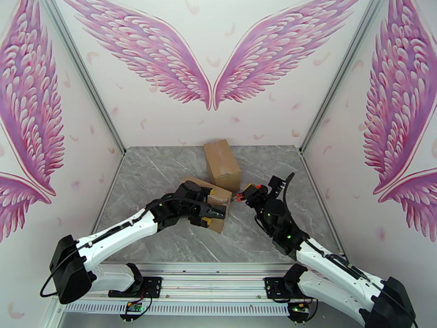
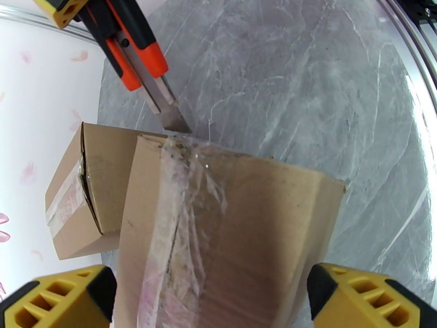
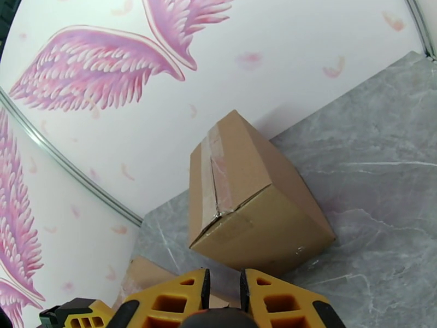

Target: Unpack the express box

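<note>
left jaws: wide open, flanking taped box (image 2: 235, 225)
right jaws: clamped on knife (image 2: 134, 53)
knife: blade tip at box's tape seam, beyond left jaws
far box (image 3: 246, 209): ahead of right jaws

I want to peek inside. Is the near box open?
Shut: flaps of the near box lie flat under clear tape; knife at its edge.

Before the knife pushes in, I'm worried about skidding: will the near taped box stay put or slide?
Likely slides: near box rests on a smooth table, left gripper open astride it. Its cardboard may dent under the knife.
</note>
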